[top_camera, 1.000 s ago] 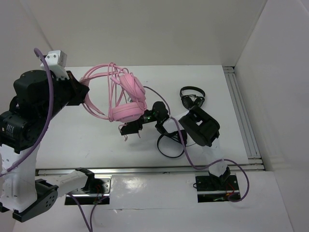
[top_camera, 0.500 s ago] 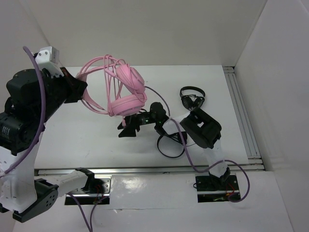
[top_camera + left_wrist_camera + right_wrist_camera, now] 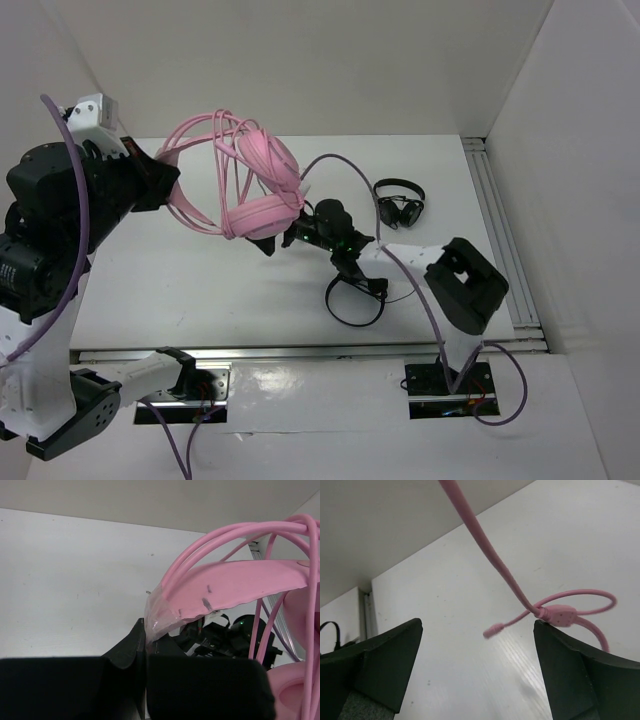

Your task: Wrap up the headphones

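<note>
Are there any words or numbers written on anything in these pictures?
No text can be read anywhere.
The big pink over-ear headphones: only tiny dark specks on the flat pink headband, not letters.
The small black folded headphones at the far right: too small to tell whether they carry any label.
</note>
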You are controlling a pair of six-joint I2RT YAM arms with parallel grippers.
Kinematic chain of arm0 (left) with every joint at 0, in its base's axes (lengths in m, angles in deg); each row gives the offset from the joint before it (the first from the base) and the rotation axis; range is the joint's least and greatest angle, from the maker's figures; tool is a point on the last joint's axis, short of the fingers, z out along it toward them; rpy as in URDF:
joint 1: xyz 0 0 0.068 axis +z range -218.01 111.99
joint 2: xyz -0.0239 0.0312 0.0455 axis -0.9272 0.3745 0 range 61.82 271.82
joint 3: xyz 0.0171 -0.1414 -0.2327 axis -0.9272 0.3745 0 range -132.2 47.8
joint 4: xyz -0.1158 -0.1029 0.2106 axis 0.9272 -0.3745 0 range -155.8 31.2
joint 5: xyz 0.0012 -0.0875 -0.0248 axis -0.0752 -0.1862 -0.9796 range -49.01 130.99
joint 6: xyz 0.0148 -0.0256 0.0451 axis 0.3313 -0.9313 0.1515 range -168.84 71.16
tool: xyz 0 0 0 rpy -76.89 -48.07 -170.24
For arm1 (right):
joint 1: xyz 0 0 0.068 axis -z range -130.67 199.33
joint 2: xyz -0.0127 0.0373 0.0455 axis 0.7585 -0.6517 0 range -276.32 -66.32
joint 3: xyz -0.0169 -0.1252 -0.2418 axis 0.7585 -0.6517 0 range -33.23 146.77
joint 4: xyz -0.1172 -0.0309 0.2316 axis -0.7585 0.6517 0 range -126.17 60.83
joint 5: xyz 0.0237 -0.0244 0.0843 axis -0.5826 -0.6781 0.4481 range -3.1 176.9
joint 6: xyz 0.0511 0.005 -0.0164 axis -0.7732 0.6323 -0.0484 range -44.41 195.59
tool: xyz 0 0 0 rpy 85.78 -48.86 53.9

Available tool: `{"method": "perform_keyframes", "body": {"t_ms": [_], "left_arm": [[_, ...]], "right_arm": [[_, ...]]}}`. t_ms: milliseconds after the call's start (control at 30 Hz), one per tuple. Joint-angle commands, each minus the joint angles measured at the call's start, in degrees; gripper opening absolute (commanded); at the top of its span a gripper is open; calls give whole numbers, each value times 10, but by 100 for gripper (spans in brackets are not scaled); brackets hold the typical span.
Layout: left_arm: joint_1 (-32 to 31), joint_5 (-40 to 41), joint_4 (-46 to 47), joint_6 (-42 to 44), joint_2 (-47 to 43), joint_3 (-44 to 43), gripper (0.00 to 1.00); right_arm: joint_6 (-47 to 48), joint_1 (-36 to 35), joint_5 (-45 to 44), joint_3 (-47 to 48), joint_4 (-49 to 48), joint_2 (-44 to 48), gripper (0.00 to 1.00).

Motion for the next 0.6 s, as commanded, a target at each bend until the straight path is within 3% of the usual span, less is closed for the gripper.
{"method": "perform_keyframes", "body": {"t_ms": [0, 100, 133, 233, 267, 367, 400, 500, 567], "left_arm": [[-2, -7, 76, -38, -5, -29, 0], [-2, 7, 76, -33, -5, -29, 0], [-2, 12, 76, -33, -5, -24, 0], [-2, 7, 76, -33, -5, -18, 0], [-2, -1, 76, -39, -5, -18, 0], [-2, -15, 76, -45, -5, -18, 0], [-2, -15, 76, -45, -5, -28, 0], [-2, -20, 71, -45, 2, -43, 0], [-2, -26, 65, -45, 2, -49, 0]], "right_arm": [[69, -8, -119, -32, 46, 75, 99], [89, -14, -95, -80, 46, 119, 92], [89, -14, -70, -106, 27, 143, 79], [94, -14, -36, -121, 19, 158, 53], [103, -14, -36, -106, 37, 151, 51], [119, -20, -51, -93, 64, 123, 73], [126, -20, -39, -93, 64, 117, 85], [126, -13, 0, -87, 57, 100, 95], [126, -6, 26, -70, 57, 83, 97]]}}
